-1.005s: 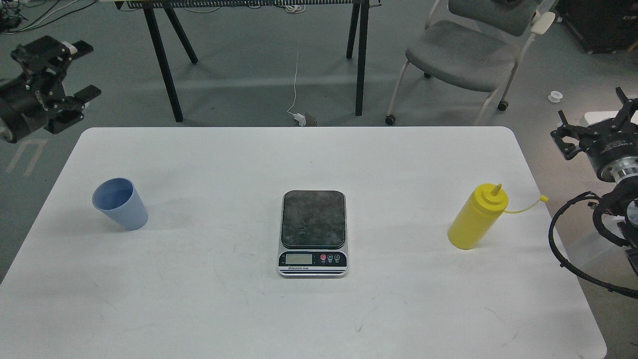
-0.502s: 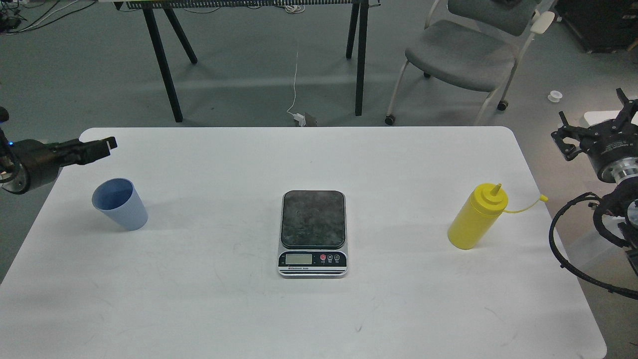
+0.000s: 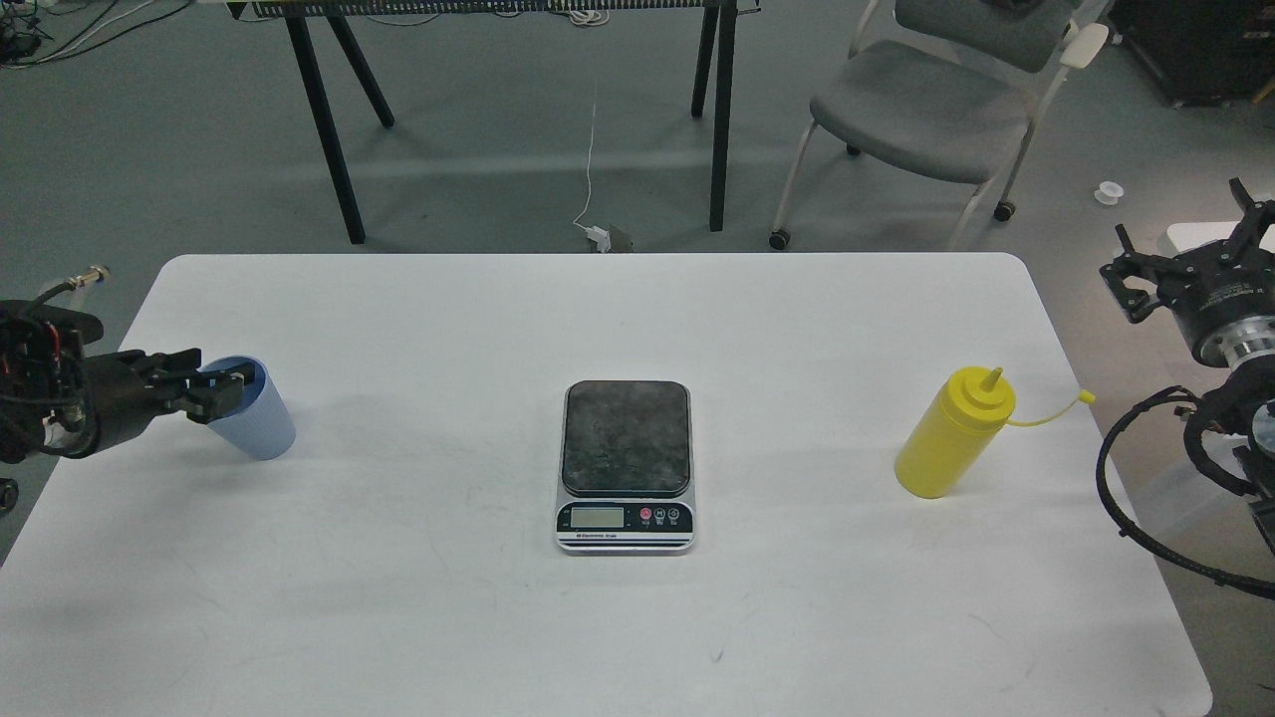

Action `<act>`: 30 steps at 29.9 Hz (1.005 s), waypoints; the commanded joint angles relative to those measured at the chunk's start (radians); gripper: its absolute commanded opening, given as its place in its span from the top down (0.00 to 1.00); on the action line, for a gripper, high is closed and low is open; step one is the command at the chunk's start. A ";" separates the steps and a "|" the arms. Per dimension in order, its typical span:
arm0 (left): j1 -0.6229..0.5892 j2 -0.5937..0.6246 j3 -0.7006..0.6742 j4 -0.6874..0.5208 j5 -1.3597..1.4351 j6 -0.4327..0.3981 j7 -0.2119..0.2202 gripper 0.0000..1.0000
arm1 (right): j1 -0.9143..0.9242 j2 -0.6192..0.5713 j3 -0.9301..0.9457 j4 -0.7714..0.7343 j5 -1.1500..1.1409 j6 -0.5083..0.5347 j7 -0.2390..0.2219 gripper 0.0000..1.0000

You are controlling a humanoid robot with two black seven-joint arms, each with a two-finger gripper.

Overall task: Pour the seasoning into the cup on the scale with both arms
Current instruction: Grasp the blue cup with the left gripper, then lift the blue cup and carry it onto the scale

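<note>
The light blue cup (image 3: 261, 428) stands at the table's left side. My left gripper (image 3: 214, 386) reaches in from the left at the cup's rim, its dark fingers apart and covering the left part of the cup's mouth. The scale (image 3: 626, 464) lies in the table's middle with nothing on its dark plate. The yellow seasoning bottle (image 3: 946, 438) stands upright at the right, its cap hanging on its strap. My right gripper (image 3: 1185, 239) is open and empty, beyond the table's right edge, above and right of the bottle.
The white table (image 3: 618, 617) ends close to the cup on the left and the bottle on the right. Black cables (image 3: 1126, 498) loop off my right arm beside the table edge. A grey chair (image 3: 926, 110) and black trestle legs (image 3: 329, 129) stand behind the table.
My left gripper has come down from high at the far left to the cup's rim. The right arm, cup, scale and bottle have not moved.
</note>
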 commanded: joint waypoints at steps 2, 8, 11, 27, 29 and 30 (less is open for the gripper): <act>0.000 -0.027 0.001 0.053 0.001 0.000 -0.008 0.41 | 0.001 0.001 0.000 -0.001 0.000 0.000 0.002 0.00; 0.002 -0.076 0.009 0.150 0.001 0.000 -0.008 0.57 | -0.002 0.001 0.000 -0.003 0.000 0.000 0.004 0.00; -0.001 -0.081 0.046 0.173 -0.014 0.000 -0.008 0.72 | -0.002 0.002 0.000 -0.005 0.000 0.000 0.004 0.00; -0.099 -0.078 0.049 0.080 -0.163 -0.058 -0.008 0.94 | -0.002 -0.002 0.000 -0.006 0.000 0.000 0.004 0.00; -0.170 -0.057 0.052 0.021 -0.161 -0.104 -0.008 0.94 | -0.002 -0.002 0.000 -0.006 0.000 0.000 0.004 0.00; -0.199 -0.044 0.052 -0.011 -0.157 -0.124 -0.008 0.95 | -0.002 -0.002 0.000 -0.006 0.000 0.000 0.004 0.00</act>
